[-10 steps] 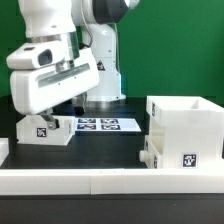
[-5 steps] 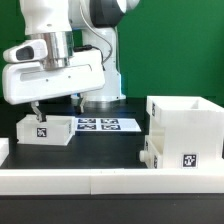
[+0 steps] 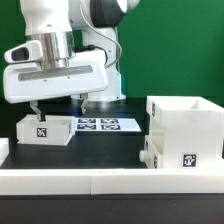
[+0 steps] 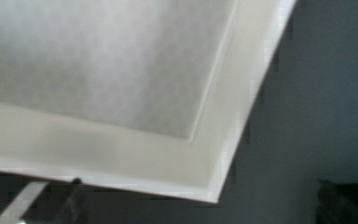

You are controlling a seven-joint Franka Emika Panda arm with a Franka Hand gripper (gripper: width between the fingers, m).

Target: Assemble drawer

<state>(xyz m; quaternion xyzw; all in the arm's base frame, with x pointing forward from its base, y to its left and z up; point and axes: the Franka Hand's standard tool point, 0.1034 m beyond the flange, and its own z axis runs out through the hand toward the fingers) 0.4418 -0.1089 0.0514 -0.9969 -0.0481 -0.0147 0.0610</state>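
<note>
A small white drawer tray (image 3: 45,130) with a black-and-white tag stands on the black table at the exterior view's left. My gripper (image 3: 58,106) hangs just above it, open, with one dark finger (image 3: 35,108) over the tray's left end. In the wrist view the tray (image 4: 123,90) fills most of the picture, and my gripper (image 4: 197,203) stands wide with nothing held. The large hollow shell (image 3: 190,120) stands at the right. A second tray (image 3: 150,153) sits low against the shell's left side.
The marker board (image 3: 100,125) lies flat just right of the left tray, near the arm's base. A long low white rail (image 3: 100,181) runs along the front edge. A green wall stands behind.
The hand has twisted about its upright axis and shifted a little while over the left tray. In the last half second it has barely moved. The parts have not moved.
</note>
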